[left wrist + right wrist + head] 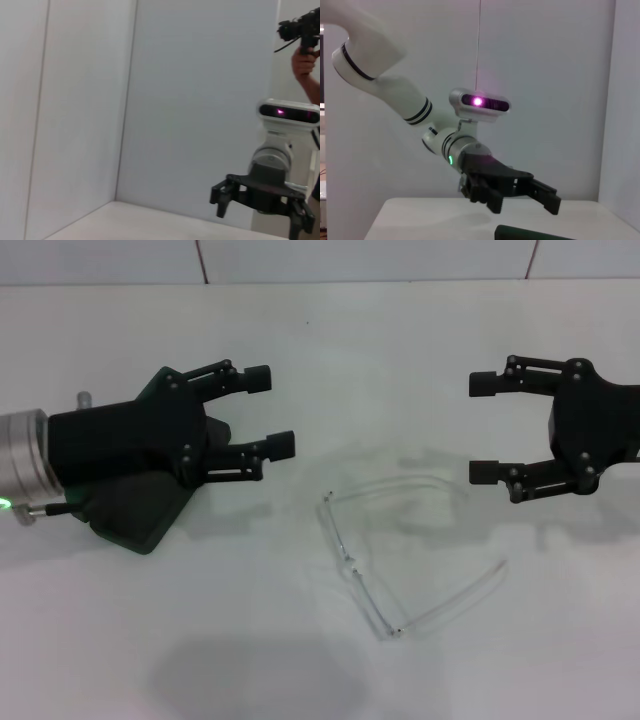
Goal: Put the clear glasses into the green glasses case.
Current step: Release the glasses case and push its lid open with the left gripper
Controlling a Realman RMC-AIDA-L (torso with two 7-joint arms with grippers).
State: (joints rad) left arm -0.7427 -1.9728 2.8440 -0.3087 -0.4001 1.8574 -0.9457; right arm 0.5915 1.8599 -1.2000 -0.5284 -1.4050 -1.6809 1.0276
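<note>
The clear glasses (400, 550) lie unfolded on the white table, centre right, lens to the left and temple arms reaching right. The green glasses case (150, 515) lies at the left, mostly hidden under my left arm; one dark edge of the case (535, 234) shows in the right wrist view. My left gripper (270, 412) hovers open above the case, fingers pointing right. My right gripper (485, 428) is open at the right, fingers pointing left, just beyond the glasses. The left gripper (525, 200) and the right gripper (260, 207) each show in the other arm's wrist view.
White table (320, 350) with a white wall behind. A person's hand holding a camera (302, 37) shows past the right arm in the left wrist view.
</note>
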